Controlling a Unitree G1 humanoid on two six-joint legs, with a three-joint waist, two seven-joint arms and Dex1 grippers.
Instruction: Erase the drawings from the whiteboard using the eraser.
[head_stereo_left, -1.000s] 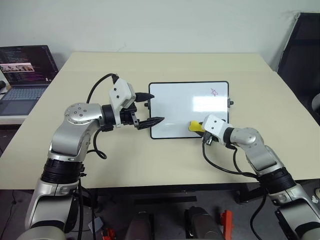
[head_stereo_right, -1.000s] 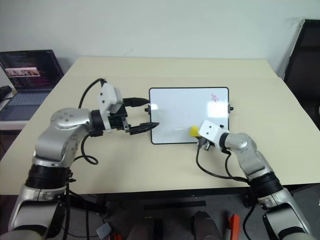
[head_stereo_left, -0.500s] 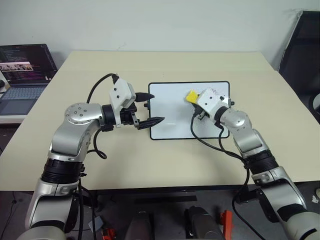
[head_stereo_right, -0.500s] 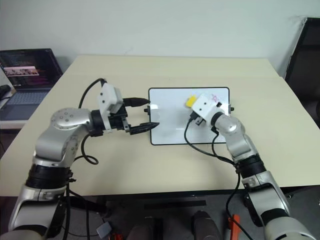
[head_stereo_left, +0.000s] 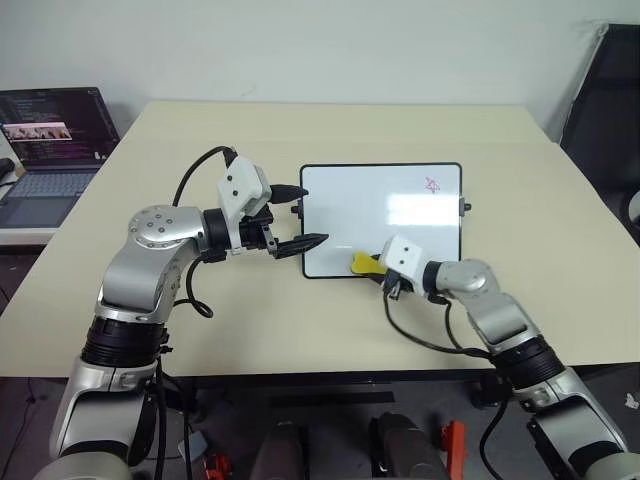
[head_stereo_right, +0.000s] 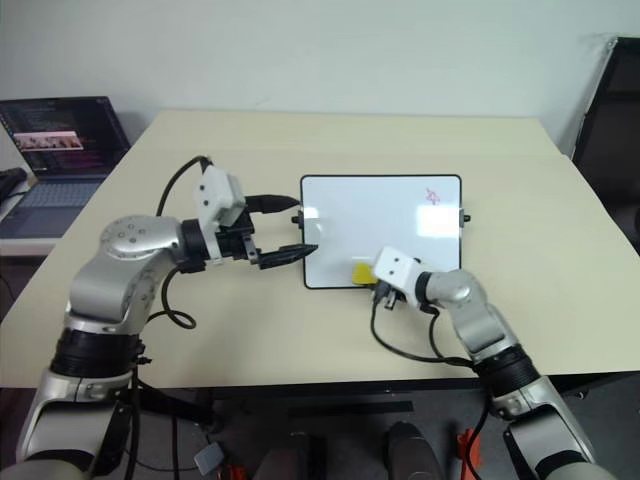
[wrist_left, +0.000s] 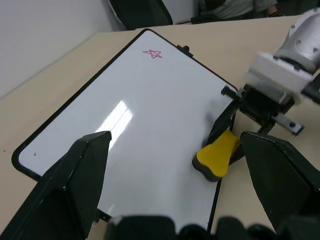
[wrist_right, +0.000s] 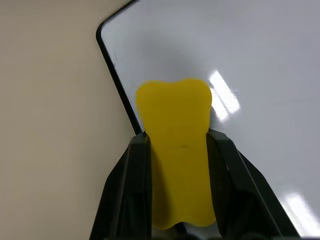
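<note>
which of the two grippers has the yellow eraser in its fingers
The right gripper, at the whiteboard's near edge, is shut on the eraser. The left gripper is open and empty, straddling the board's left edge.

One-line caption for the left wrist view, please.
Right hand holds the yellow eraser at the whiteboard's near edge; pink star unerased.

Even, bright indoor light, with glare on the glossy board.

We see soft overhead light across the desk, throwing only faint shadows under the arms. White glare patches sit on the whiteboard, repeated as streaks in both wrist views. In the left wrist view the left claw fingers loom dark and soft, and the right arm's white wrist module is smeared by motion blur. The eraser stays fairly sharp.
</note>
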